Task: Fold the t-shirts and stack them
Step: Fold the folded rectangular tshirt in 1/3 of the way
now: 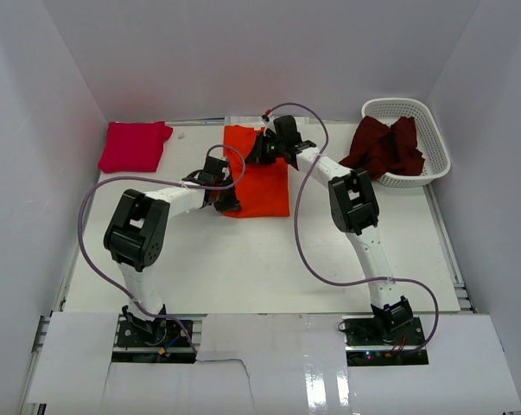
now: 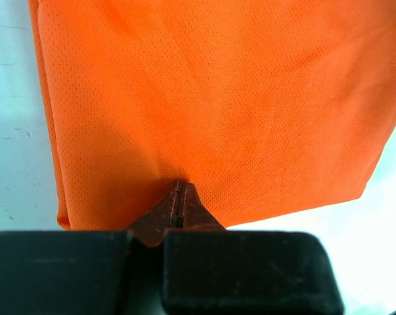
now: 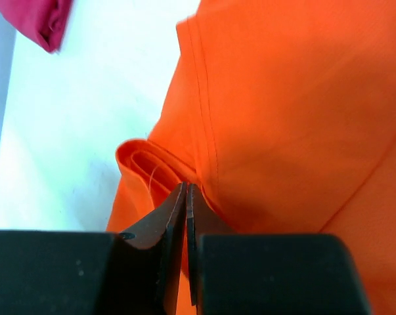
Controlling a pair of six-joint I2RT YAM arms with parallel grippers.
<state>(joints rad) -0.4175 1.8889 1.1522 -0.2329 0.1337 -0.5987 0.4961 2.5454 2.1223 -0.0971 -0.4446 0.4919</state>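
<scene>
step: folding orange t-shirt [image 1: 264, 186], mid bench [image 1: 243, 268]
left fingers [image 2: 159, 218]: closed tight, pinching its left edge
right fingers [image 3: 159, 220]: closed tight, pinching a fold near its middle
next: open both grippers, let go of the shirt
waiting: maroon t-shirt [image 1: 385, 145] in basket [image 1: 433, 169]

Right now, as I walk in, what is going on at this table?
Both arms are working on the orange tee, which lies partly folded in the middle of the table. The left gripper is shut on its near edge and the right gripper is shut on a fold near its middle. The pink tee lies folded at the far left. The maroon tee sits crumpled in the basket, not yet folded.
</scene>
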